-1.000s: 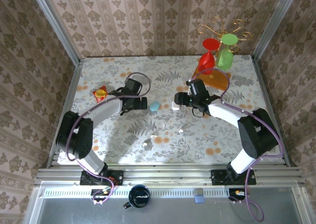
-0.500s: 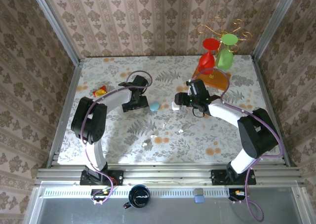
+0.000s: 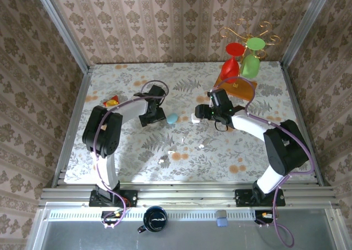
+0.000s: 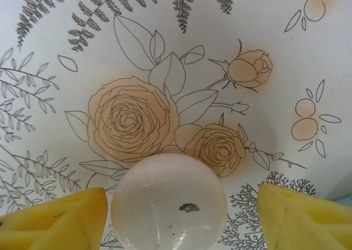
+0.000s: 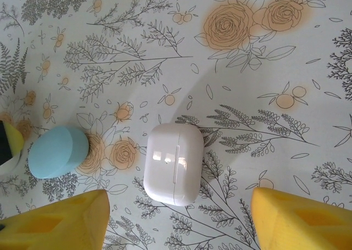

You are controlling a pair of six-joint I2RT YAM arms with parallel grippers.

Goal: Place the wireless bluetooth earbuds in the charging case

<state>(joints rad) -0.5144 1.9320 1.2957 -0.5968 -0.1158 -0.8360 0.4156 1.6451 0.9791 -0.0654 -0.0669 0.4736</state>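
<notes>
My left gripper (image 4: 181,208) stood with its jaws partly spread around a small round white disc-like case (image 4: 169,202). The disc sat on the flowered table (image 4: 264,52) between my yellow fingers (image 4: 60,219), almost touching the one on the left of the wrist view and with a clear gap to the other (so not clamped). My right gripper (image 5: 180,208) hung with its jaws wide over the charging case (image 5: 173,164), which was glossy white and rounded, its lid seam showing. It lay flat between and just ahead of those fingertips, touching neither. A light-blue case (image 5: 58,152) lay just outside that gripper, between my two grippers. Behind both grippers, toward my bases, tiny white specks lay well apart on the table. I took them for the earbuds (image 3: 201,146) (too small to be sure).
</notes>
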